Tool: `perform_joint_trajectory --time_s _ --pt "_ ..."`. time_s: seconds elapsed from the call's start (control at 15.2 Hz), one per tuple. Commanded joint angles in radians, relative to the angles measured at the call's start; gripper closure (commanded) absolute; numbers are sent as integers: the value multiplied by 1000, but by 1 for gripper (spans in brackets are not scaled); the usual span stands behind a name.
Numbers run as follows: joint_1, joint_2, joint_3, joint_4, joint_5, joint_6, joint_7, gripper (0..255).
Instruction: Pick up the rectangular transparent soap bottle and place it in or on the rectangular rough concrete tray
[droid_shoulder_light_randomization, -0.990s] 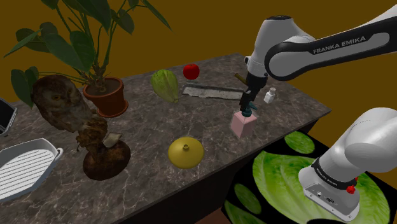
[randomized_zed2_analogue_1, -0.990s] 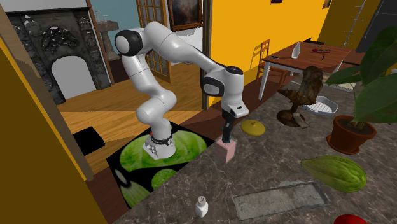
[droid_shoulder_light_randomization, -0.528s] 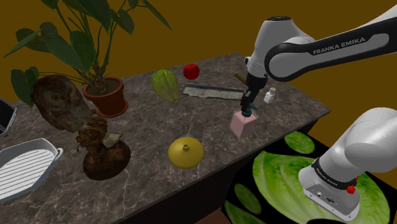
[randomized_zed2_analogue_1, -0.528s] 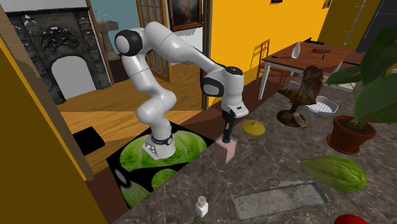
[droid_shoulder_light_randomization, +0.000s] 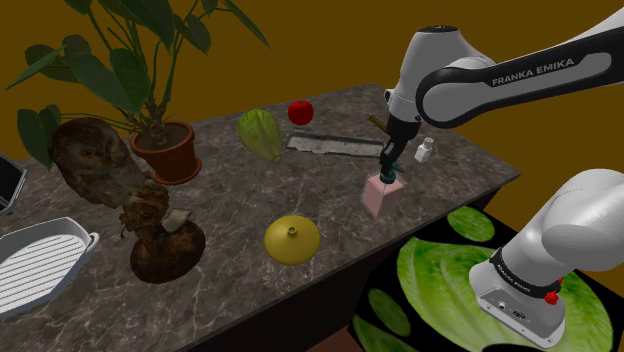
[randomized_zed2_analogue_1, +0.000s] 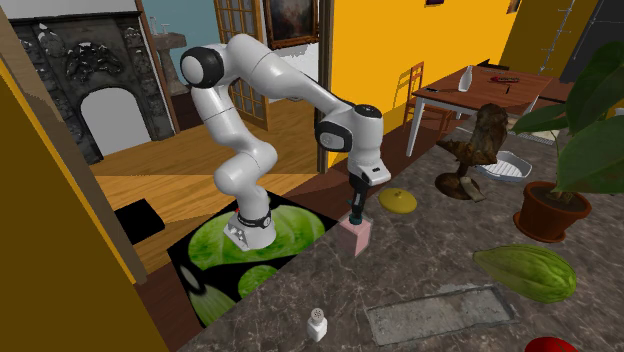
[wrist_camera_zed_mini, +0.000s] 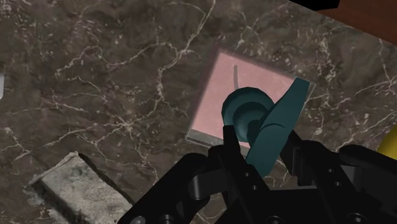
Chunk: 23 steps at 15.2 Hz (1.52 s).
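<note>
Concrete tray (droid_shoulder_light_randomization: 335, 145) lies flat toward the far side of the dark veined counter (droid_shoulder_light_randomization: 230, 215). Right of it and nearer, close to the counter's edge, stands the pink soap bottle (droid_shoulder_light_randomization: 383, 197). From above, the gripper (droid_shoulder_light_randomization: 391, 168) pinches narrow on its teal pump (wrist_camera_zed_mini: 248, 111). Held by that slim top alone, the bottle may swing or slip when lifted. On the arm, 1 label (droid_shoulder_light_randomization: 533, 70) reads FRANKA EMIKA.

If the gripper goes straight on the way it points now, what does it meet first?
Probably the teal pump of the pink soap bottle, right at the gripper; exact depth is unclear.
</note>
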Motion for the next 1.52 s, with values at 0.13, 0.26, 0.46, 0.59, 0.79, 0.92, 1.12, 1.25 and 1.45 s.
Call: perform_joint_trajectory --time_s 0.13,0.26,0.46,0.59,0.79,0.92,1.12,1.25,1.45 --pt "0 -14 -3 17 -1 -31 1 255" --pt "-1 -26 -5 36 -3 -62 1 255" --pt "-1 -43 -9 65 -6 -108 3 255" --pt "-2 -52 -12 85 -8 -138 3 255" --pt "-3 -64 -16 118 -11 -182 5 255" --pt "-3 -71 -18 140 -12 -211 5 255" --pt "-4 -78 -22 175 -15 -253 7 255" --pt "-5 -82 -24 199 -17 -281 8 255" --pt "-6 -86 -27 236 -20 -322 9 255"
